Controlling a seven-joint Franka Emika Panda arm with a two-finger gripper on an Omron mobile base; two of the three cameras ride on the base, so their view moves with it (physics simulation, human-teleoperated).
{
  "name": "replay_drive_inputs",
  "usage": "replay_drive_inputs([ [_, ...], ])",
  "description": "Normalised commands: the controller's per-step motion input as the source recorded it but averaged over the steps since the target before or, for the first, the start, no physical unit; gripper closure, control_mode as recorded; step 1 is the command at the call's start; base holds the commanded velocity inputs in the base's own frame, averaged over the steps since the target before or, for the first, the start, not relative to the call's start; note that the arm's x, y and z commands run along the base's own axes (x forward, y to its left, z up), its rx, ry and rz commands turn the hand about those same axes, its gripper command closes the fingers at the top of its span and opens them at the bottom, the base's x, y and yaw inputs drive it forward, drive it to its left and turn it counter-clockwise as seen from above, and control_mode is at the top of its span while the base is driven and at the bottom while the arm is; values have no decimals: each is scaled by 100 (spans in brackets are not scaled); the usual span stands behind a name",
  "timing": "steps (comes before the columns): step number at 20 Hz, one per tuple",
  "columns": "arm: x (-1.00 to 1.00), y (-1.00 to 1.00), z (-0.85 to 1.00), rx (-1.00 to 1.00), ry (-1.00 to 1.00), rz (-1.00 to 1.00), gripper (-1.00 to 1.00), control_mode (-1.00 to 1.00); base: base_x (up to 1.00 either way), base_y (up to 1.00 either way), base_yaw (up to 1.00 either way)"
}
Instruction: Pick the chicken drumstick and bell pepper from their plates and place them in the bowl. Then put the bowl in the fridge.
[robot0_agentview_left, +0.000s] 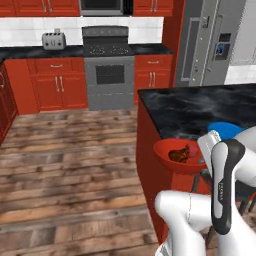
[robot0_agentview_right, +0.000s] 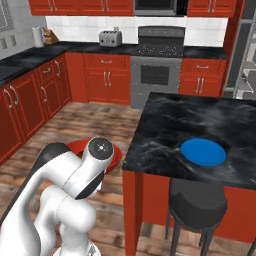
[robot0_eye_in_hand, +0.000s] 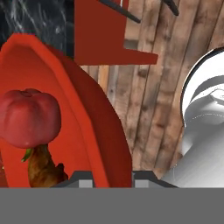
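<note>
Glossy red-orange bowl (robot0_agentview_right: 113, 155) mostly hidden behind the white arm in the right base view. Brown roasted drumstick (robot0_eye_in_hand: 42, 168) half buried under the blocky red pepper (robot0_eye_in_hand: 29, 117). Flat bright blue plate (robot0_agentview_left: 225, 130) partly blocked in the left base view.

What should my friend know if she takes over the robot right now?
Gripper: shut on the rim of the bowl, holding it off the island counter, out over the wooden floor.
In the bowl: the bell pepper and the chicken drumstick.
Blue plate: bare, on the counter.
Done: both foods are in the bowl, and the bowl is picked up.
Left: carry the bowl to the fridge and set it inside.
</note>
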Motion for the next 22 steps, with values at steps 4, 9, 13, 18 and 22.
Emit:
replay_drive_inputs([
  [4,0,0,0,0,0,0,100,100,54,79,-4],
  [9,0,0,0,0,0,0,100,100,68,66,-11],
  [13,0,0,0,0,0,0,100,100,72,63,-12],
  [18,0,0,0,0,0,0,100,100,74,60,-13],
  [22,0,0,0,0,0,0,100,100,76,57,-16],
])
